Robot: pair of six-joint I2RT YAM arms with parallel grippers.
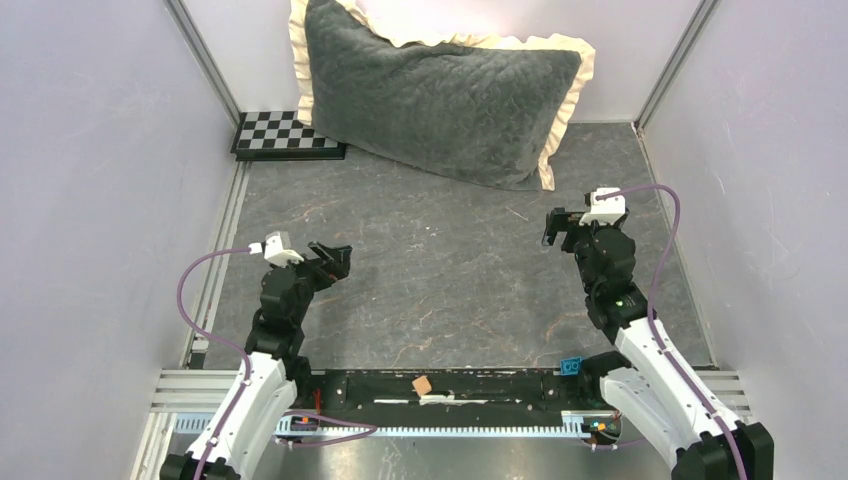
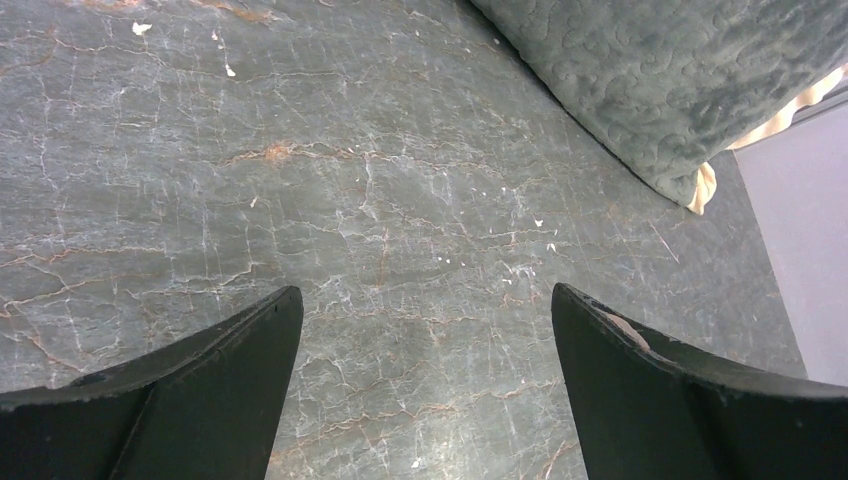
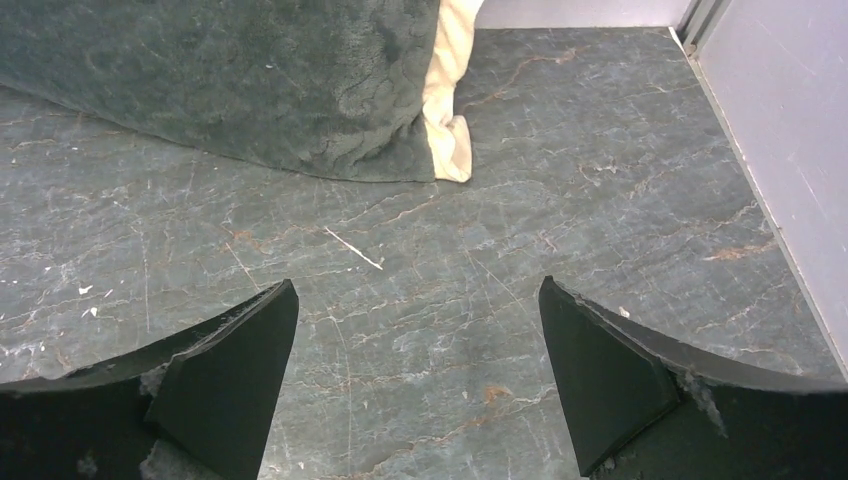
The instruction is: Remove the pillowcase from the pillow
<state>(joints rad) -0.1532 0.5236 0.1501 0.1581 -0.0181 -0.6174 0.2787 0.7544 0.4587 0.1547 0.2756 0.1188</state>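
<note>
Left tool (image 1: 335,258) and right tool (image 1: 555,226) both gape wide and empty above the tabletop (image 1: 440,270), well short of the pillowcase (image 1: 440,90) leaning at the far wall, stuffed, soft and probably light, best pinched by its cream frill (image 1: 568,105).

pillowcase (image 1: 440,95) at table's (image 1: 450,270) far end, checkerboard (image 1: 285,135) to its left

Pillowcase (image 1: 440,95) — quilted grey plush; table (image 1: 440,270) — matt stone-veined.
</note>
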